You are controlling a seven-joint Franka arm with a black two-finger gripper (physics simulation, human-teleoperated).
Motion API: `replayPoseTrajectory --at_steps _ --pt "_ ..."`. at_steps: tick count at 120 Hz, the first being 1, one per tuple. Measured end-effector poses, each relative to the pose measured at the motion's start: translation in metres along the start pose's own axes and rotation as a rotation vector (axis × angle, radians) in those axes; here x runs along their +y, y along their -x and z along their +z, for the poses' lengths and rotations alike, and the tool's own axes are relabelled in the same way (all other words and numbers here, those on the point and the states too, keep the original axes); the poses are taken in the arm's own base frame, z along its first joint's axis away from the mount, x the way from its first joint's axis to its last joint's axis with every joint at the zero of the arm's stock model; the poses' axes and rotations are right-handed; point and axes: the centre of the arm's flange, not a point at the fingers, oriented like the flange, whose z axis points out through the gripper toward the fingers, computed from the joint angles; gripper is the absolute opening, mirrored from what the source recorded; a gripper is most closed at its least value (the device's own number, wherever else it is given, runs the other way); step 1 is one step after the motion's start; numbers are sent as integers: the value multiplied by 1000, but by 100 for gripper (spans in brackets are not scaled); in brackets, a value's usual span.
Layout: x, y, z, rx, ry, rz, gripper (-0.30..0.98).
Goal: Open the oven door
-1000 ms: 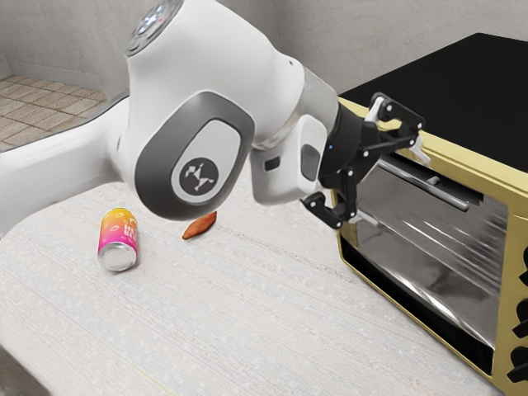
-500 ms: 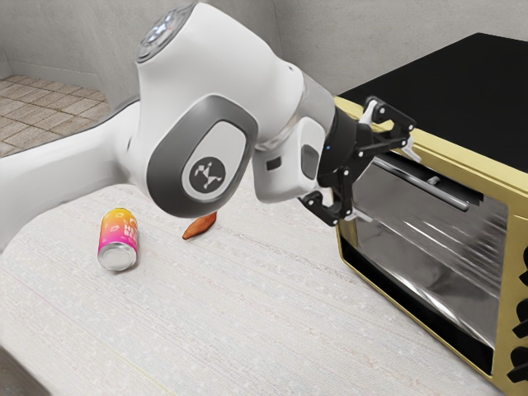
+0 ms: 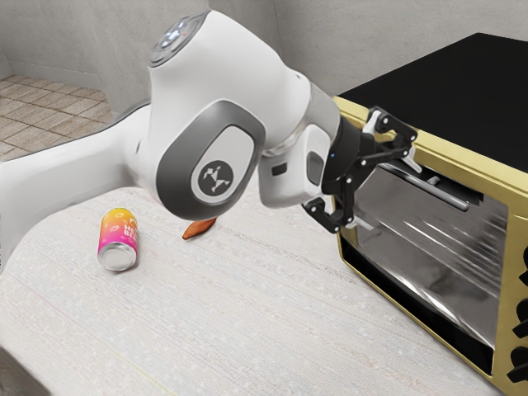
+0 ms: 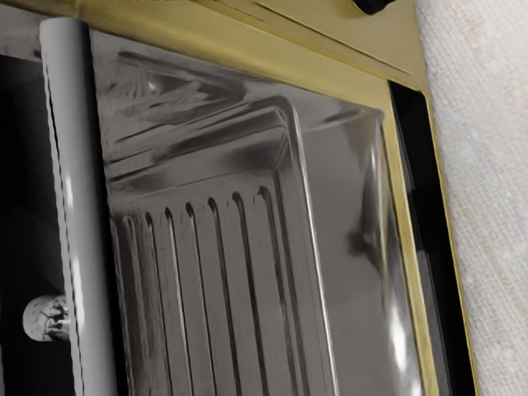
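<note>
A pale, finely grained tabletop [image 3: 206,330] is spreading under a smooth cylindrical can [image 3: 118,239], yellow running into pink with a silvery end. Beyond it an orange-brown, tapering object [image 3: 198,228] is lying. At the exterior view's right, a boxy oven [image 3: 351,107] is wearing yellow trim, a flat black top and dark knobs [image 3: 521,309]. Its glossy oven door [image 3: 437,256] is standing upright in the front, reflecting streaks and bearing a round metal handle [image 3: 445,196]. Farther off, brownish tiles [image 3: 33,107] are meeting plain grey walls [image 3: 66,41].

The white, rounded arm [image 3: 66,173] is reaching in from the exterior view's left, angling its wrist toward the oven door.

The black end effector [image 3: 388,191] is keeping its fingers wide apart near the handle, gripping nothing; whether it is touching the door, I cannot tell.
</note>
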Motion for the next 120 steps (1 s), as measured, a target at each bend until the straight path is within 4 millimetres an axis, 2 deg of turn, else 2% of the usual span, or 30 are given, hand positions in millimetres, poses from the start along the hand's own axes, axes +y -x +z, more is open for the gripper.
replayPoseTrajectory --at_steps 53,65,73,79,81,83,87,89,93,95,96,98,103,105,107,111,115,120 --pt "14 -1 5 16 83 9 69" --pt "43 -7 -14 7 104 11 62" --pt "87 -1 -28 22 122 -41 64" --pt "122 7 -52 44 108 -101 47" --pt "137 5 -66 51 95 -114 45" --pt "154 0 -91 56 67 -118 47" --pt "181 -15 -155 67 -9 -103 51" --pt "191 -32 -192 68 -58 -71 53" --pt "186 -65 -299 53 -218 5 56" --pt "182 -74 -342 45 -275 29 57" --pt "179 -73 -360 42 -296 28 58" --pt "164 -53 -382 46 -317 -12 59" --pt "122 3 -411 57 -331 -125 61" --pt "107 20 -416 52 -330 -159 61" --pt "95 38 -413 46 -318 -199 62" --pt "77 84 -388 31 -263 -315 63" --pt "67 133 -345 -9 -163 -454 64" --pt "40 167 -287 -97 -23 -568 65"
